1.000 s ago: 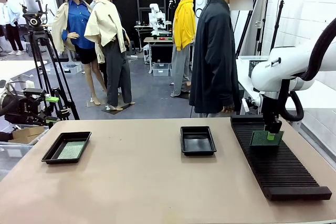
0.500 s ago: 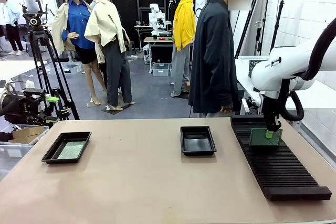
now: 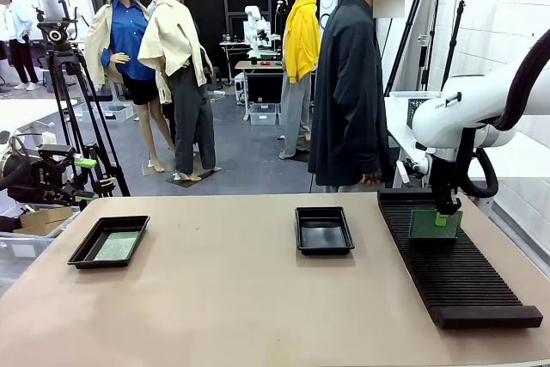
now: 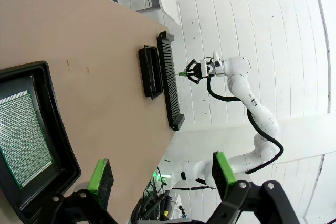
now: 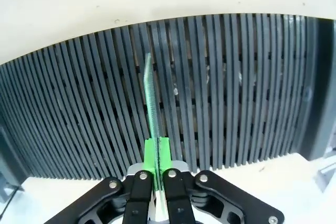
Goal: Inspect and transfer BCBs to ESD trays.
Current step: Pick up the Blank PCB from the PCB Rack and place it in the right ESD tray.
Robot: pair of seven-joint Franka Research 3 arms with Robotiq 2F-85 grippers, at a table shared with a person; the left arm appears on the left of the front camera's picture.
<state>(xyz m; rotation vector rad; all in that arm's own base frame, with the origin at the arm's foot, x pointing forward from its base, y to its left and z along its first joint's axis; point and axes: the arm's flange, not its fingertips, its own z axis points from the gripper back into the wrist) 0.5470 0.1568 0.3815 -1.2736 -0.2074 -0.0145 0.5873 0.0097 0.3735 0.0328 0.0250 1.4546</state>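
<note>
My right gripper [image 3: 443, 215] is shut on the top edge of a green BCB [image 3: 433, 225], which stands upright in or just over the black slotted rack [image 3: 455, 272]. The right wrist view has that BCB [image 5: 151, 103] edge-on between the green pads of the right gripper [image 5: 157, 157], over the rack's slots [image 5: 236, 93]. One ESD tray [image 3: 86, 251] at the table's left holds another BCB [image 3: 116, 246]. A second ESD tray [image 3: 324, 229] sits mid-table with nothing in it. My left gripper [image 4: 161, 174] hangs open off the table's far left corner, beside the left tray [image 4: 60, 145] and its board [image 4: 23, 135].
A person in a dark coat [image 3: 351, 83] stands at the far edge of the table, hands down. The rack runs along the table's right side. Bare tabletop [image 3: 241, 307] spreads between the trays and toward the front. A camera tripod [image 3: 64, 66] stands off the table's left.
The right gripper has closed on the board in the rack. The left arm and the person have not moved.
</note>
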